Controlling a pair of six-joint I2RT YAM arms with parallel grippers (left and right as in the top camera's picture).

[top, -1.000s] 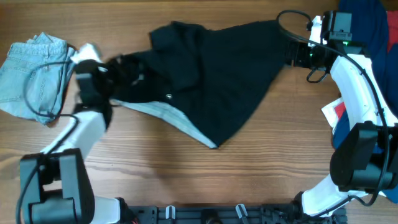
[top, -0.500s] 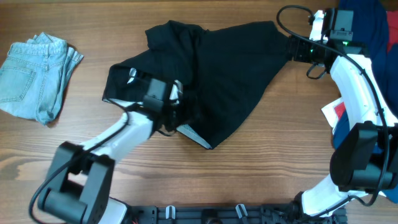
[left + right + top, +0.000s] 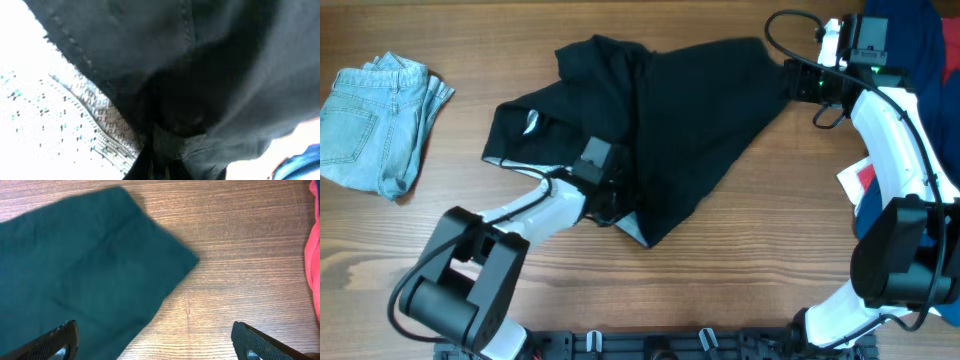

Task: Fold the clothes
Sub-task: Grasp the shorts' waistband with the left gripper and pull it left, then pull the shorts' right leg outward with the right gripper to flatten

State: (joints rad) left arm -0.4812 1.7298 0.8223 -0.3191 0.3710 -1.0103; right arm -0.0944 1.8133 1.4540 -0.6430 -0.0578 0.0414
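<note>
Left claw shut at black garment's lower edge; wrist view shows right claw (image 3: 157,342) agape.

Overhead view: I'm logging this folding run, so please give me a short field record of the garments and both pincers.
black garment: spread mid-table, partly folded over itself, pale lining showing at lower edge
denim garment: lying far left, apart from the black one
navy-and-red garment: far right, cut off by frame edge
left pincer: shut, at black garment's lower edge; fabric fills its camera
right pincer: open, above black garment's corner
table: wood
</note>
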